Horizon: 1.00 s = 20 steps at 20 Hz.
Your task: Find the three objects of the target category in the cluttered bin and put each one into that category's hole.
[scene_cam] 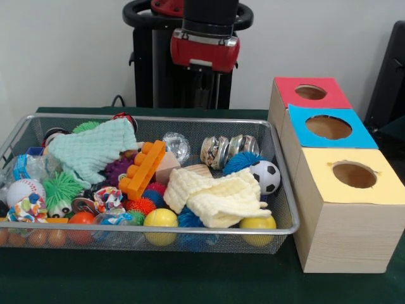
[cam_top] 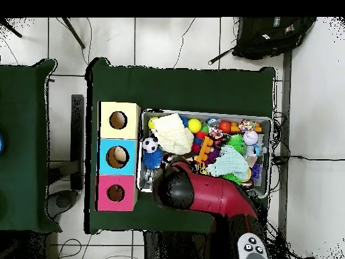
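we can't see gripper fingers; arm hides bin edge overhead; bottom toys buried.

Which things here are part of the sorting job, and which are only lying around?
Job: wire bin of toys; red-topped box, blue-topped box, yellow-topped box, each with a hole; robot arm.

Lying around: black backpack, floor cables.
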Each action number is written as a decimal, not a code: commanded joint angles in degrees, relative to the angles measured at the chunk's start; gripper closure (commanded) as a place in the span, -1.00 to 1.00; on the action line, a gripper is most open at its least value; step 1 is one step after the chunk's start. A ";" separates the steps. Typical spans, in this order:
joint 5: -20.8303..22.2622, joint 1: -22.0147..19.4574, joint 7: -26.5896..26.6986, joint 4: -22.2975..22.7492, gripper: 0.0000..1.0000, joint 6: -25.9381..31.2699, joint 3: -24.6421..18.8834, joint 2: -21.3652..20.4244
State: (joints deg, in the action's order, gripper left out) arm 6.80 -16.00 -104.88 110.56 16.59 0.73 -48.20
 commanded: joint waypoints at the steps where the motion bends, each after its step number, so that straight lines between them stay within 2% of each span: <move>1: 3.97 -2.80 4.91 -6.14 1.00 6.04 -7.58 4.21; 14: 7.93 -8.15 6.04 -5.94 1.00 6.28 -10.06 3.66; 20: 10.23 -12.97 9.09 -6.54 1.00 7.83 -12.86 3.22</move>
State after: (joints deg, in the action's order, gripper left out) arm 12.77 -24.65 -104.88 107.59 17.14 -5.10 -45.73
